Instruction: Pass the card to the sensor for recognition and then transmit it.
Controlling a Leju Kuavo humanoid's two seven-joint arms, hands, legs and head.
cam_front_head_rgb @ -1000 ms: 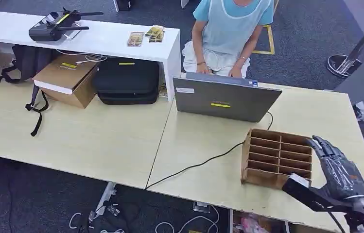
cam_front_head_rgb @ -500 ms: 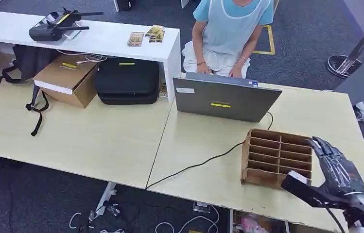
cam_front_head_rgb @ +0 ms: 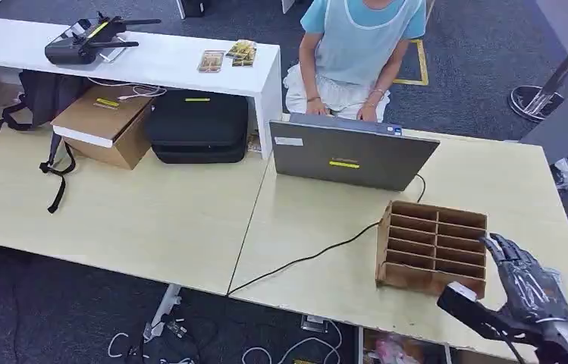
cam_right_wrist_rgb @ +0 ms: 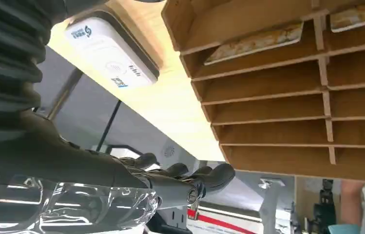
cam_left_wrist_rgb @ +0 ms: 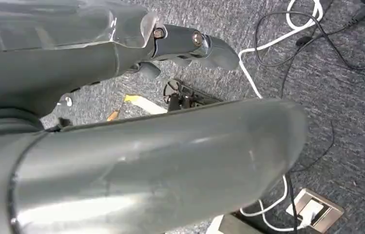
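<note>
Trouble I am watching for: my right hand (cam_front_head_rgb: 527, 280), fingers spread and holding nothing, is hovering at the table's (cam_front_head_rgb: 326, 227) near right corner beside the wooden rack (cam_front_head_rgb: 432, 246), and could knock it. Right wrist view is showing cards (cam_right_wrist_rgb: 253, 44) in 2 slots and the white sensor (cam_right_wrist_rgb: 109, 61). Left hand (cam_left_wrist_rgb: 185, 41) is hanging over the floor, grasp unclear.

Bench (cam_front_head_rgb: 189, 220): laptop (cam_front_head_rgb: 349, 155) at far edge, person (cam_front_head_rgb: 360, 53) seated behind it. Slotted rack (cam_front_head_rgb: 432, 246) near front right corner; cards (cam_right_wrist_rgb: 256, 41) lie in its slots. Sensor (cam_right_wrist_rgb: 109, 61) on bench beside rack. Right hand (cam_front_head_rgb: 527, 284) at rack's right end. Cable (cam_front_head_rgb: 303, 258) runs from laptop to front edge.
</note>
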